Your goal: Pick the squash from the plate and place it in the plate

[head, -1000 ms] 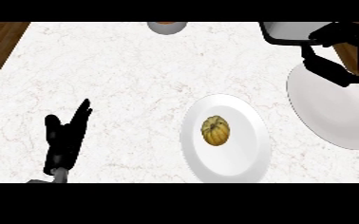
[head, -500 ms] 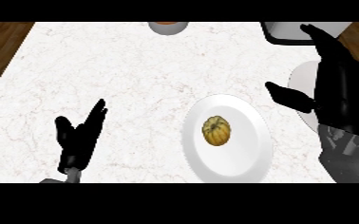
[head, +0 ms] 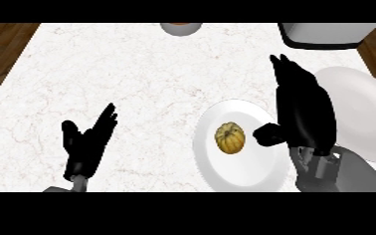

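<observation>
Right hand (head: 303, 110), right of centre: fingers straight and apart, thumb beside the squash (head: 230, 138), not touching it. The squash lies on the near plate (head: 220, 172), lower centre; a second plate (head: 352, 97) sits at the right edge. Left hand (head: 86, 142), lower left, rests open above the worktop (head: 132, 69). Step judged: approach. Next, close round the squash. No writing is visible.
</observation>
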